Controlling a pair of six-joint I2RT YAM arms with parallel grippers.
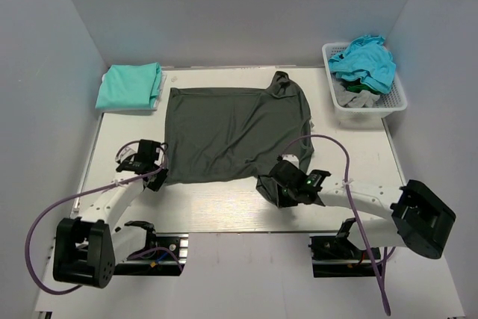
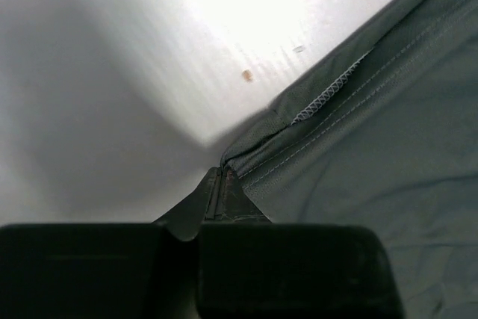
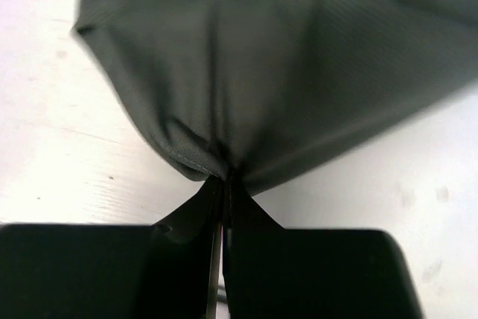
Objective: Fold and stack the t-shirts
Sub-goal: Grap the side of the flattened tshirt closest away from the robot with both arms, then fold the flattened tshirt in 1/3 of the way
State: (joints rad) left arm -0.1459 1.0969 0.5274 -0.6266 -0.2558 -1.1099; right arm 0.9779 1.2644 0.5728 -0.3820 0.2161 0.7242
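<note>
The dark charcoal t-shirt [image 1: 224, 132] lies spread flat on the desk [image 1: 224, 211]. Its long axis runs left to right: the hem end is on your left, the sleeves and neck on your right. You hold it along its near edge, so nearly all the cloth lies away from both hands, toward the far side of the desk.

Your left hand [image 2: 222, 184] is clamped on the near hem corner. The wrist view shows the stitched hem running off up and to the right from the pinch. Your right hand [image 3: 224, 183] is closed on a bunch of cloth at the near sleeve, which puckers into the closed fingers and is lifted a little off the desk.

The left arm reaches forward and inward, with its hand low at the desk surface. The right arm comes in from the right, lying low across the front, with its hand pointing left.

The next move looks like a short pull on this near edge to smooth the cloth. I judge it needs both hands to travel together, back toward the bases, so the edge stays parallel to the long axis.

A folded mint-green t-shirt [image 1: 131, 86] sits at the far left corner, just beside the hem end. A turquoise t-shirt [image 1: 366, 61] is heaped in the white basket [image 1: 370, 113] at the far right.
</note>
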